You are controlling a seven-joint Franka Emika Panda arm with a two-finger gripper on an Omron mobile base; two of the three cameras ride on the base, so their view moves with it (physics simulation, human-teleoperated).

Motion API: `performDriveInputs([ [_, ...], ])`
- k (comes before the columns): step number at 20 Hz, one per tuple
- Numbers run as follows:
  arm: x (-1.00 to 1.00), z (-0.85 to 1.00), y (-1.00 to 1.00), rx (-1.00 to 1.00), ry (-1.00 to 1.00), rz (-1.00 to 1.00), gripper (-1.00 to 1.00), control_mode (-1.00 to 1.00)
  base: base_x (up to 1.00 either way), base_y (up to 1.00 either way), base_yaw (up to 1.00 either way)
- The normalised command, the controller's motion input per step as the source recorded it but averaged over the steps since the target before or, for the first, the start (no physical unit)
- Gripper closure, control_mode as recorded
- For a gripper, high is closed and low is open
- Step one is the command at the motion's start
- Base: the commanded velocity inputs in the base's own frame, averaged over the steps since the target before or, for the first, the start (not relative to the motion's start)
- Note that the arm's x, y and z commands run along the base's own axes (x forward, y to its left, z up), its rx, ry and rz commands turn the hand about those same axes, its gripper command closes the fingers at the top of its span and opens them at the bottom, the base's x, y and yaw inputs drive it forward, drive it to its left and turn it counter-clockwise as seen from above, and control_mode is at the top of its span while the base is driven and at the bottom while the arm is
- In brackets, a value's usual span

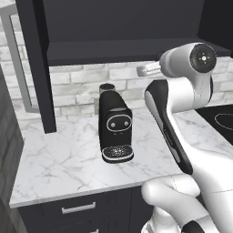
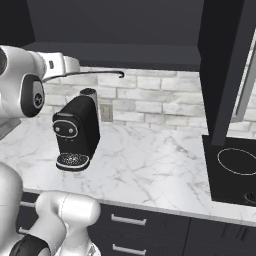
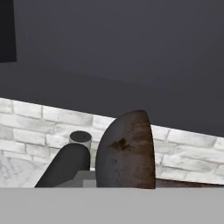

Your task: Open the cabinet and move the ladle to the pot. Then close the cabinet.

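One ladle (image 3: 127,151), its dark rusty bowl looming just ahead of the fingers, is pinched by its thin handle (image 2: 90,74); the gripper (image 2: 67,65) is closed tight on it. It looks stiff, light and bowl-heavy, so a hold along the handle may let it swing. Below it stands one coffee machine (image 1: 115,127); one cabinet (image 1: 118,27) above, doors swung open.
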Motion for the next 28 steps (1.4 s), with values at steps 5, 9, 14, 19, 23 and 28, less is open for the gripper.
performDriveInputs([
  [5,-0.01,0.0,0.02,0.0,0.02,0.0,1.0,-1.0,0.0,0.0,0.0],
  [9,-0.15,0.0,0.0,0.0,-0.02,0.0,1.0,-1.0,0.0,0.0,0.0],
  [14,-0.21,-0.02,0.0,0.0,-0.02,-0.01,1.0,1.0,-0.44,0.0,-0.06],
  [19,0.0,0.0,0.0,0.0,0.0,0.0,1.0,1.0,-0.8,0.0,-0.17],
  [23,0.0,0.0,0.0,0.0,0.0,0.0,1.0,1.0,-0.76,-0.03,-0.16],
  [28,0.0,0.0,0.0,0.0,0.0,0.0,1.0,1.0,-0.68,-0.13,-0.14],
])
